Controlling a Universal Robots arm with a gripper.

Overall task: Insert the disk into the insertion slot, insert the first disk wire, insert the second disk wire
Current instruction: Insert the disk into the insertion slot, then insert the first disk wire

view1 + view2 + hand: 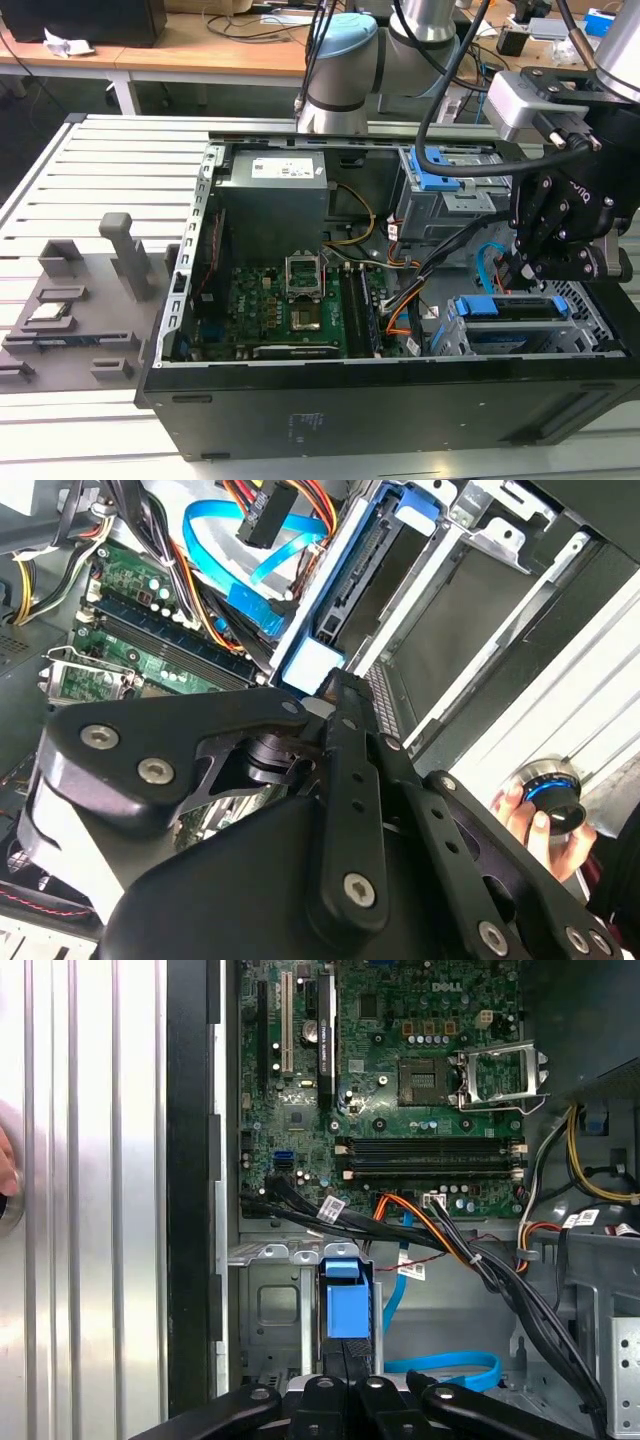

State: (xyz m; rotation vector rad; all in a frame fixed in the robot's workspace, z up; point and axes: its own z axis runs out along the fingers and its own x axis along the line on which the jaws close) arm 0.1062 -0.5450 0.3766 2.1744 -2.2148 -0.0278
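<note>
The disk (510, 308), in its bright blue carrier, sits in the insertion slot (470, 340), a silver cage at the case's corner on the exterior view's right. My black gripper (522, 272) hangs just above the disk's end. In the first wrist view the fingers of the gripper (347, 1360) are shut together, tips against the blue end of the disk (345, 1310) inside the insertion slot (265, 1305). The second wrist view has the gripper (333, 685) at the disk's (345, 600) blue corner. A loose flat blue wire (230, 525) and a black connector (270, 510) lie beside it.
A taller grey cage with a blue clip (440, 190) stands behind the slot. The motherboard (290, 300) and power supply (275, 175) take up the rest of the case. A black cable bundle (480, 1260) crosses beside the slot. A hand (520, 815) holds a blue-ringed knob outside.
</note>
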